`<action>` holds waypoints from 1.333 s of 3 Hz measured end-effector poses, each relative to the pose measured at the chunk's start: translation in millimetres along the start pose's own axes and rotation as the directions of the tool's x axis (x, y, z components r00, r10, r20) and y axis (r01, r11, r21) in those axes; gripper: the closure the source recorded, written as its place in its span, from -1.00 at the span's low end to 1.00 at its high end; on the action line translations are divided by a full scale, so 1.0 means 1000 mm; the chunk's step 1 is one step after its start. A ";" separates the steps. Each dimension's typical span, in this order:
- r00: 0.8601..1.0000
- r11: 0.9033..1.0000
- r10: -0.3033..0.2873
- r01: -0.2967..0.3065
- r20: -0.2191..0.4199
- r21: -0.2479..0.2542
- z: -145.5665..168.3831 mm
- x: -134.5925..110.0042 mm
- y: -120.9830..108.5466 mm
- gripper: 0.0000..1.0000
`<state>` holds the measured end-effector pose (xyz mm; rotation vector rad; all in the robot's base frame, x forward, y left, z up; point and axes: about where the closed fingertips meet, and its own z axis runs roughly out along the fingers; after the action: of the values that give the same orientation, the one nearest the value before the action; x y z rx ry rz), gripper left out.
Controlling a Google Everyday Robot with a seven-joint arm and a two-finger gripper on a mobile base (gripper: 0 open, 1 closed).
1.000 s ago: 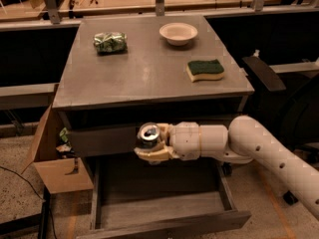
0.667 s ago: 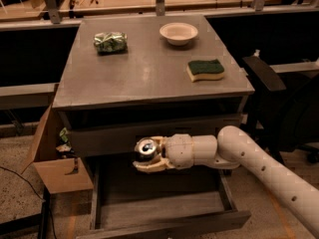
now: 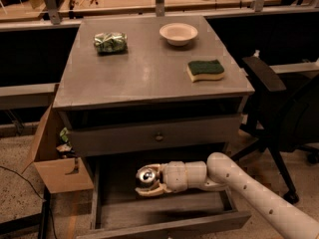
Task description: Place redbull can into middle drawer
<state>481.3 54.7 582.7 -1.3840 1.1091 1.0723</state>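
**Mia:** Where is the redbull can (image 3: 147, 175)?

**Sam:** Down low, at 6 o'clock from the little round knob (image 3: 159, 137). The gripper (image 3: 145, 179) has it. Its two fingers are squeezed tight on the can, one on each side. The shiny top looks up at us.

**Mia:** Is it in the middle drawer (image 3: 169, 226) yet?

**Sam:** It is over the open drawer, near the back and a bit toward 9 o'clock. I can't tell if the can's bottom touches the drawer floor.

**Mia:** So what should the arm do?

**Sam:** I think it should go down slowly until the can stands on the floor. It should hold the can straight so it doesn't tip. Only then should the fingers come apart, and just a little, so they don't knock it.

**Mia:** And after that?

**Sam:** Slide out toward 3 o'clock, without bumping the drawer front just above.

**Mia:** What about the things on top?

**Sam:** The bowl (image 3: 178, 33) is at 12 o'clock, the sponge (image 3: 205, 69) at 3, the green bag (image 3: 110, 41) at 10. All are well away. Leave them.
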 end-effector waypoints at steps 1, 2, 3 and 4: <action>1.000 1.000 0.005 -0.005 0.004 0.001 0.002 0.007 0.002 1.00; 1.000 1.000 0.009 -0.010 0.017 0.006 0.011 0.031 0.007 1.00; 0.999 1.000 0.023 -0.022 0.041 -0.017 0.024 0.057 0.007 1.00; 0.998 0.998 0.033 -0.031 0.054 -0.050 0.038 0.090 0.004 0.94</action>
<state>492.2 85.8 490.8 -1.3717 1.0745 1.1608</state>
